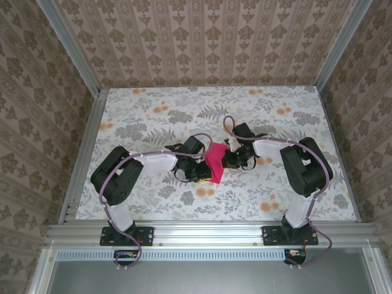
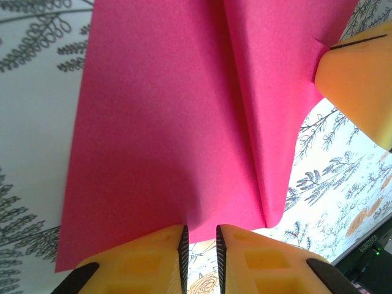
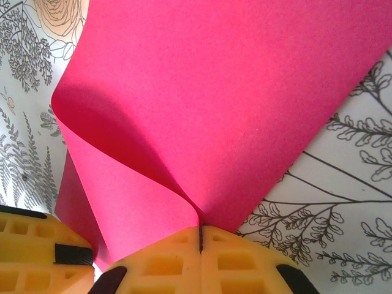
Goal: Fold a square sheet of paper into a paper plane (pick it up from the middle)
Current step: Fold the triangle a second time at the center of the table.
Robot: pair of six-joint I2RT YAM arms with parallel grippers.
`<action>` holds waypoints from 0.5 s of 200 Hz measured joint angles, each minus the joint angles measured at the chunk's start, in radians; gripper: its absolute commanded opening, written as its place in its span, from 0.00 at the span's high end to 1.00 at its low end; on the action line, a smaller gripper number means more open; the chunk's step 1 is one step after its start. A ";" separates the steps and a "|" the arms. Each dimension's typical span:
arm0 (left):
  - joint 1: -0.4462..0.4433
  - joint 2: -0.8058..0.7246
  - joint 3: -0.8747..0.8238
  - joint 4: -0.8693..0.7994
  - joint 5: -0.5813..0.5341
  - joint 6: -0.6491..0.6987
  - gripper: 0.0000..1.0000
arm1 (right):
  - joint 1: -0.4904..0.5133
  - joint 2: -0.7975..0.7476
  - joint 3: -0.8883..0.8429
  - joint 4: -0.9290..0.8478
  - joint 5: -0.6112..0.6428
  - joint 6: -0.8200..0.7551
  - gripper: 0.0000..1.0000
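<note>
The square sheet of paper (image 1: pixel 214 162) is magenta-pink and hangs bent and lifted between my two grippers at the middle of the table. My right gripper (image 3: pixel 200 228) is shut on the sheet (image 3: pixel 233 104), pinching a curled fold of it at its tips. In the left wrist view that same gripper (image 2: pixel 358 86) clamps the paper (image 2: pixel 184 122) at the upper right. My left gripper (image 2: pixel 201 231) stands narrowly open at the sheet's near edge. The tablecloth shows through the gap between its pads. In the top view the left gripper (image 1: pixel 197 171) and right gripper (image 1: pixel 231 158) flank the sheet.
A flowered tablecloth (image 1: pixel 184 110) covers the table. Patterned walls close in the back and both sides, with aluminium rails (image 1: pixel 86 153) along the edges. Both arms reach inward from their bases (image 1: pixel 122 236) at the near edge.
</note>
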 measured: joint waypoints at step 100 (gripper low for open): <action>0.000 0.000 0.000 -0.010 0.000 0.001 0.78 | 0.000 0.000 0.001 0.005 -0.022 -0.011 0.94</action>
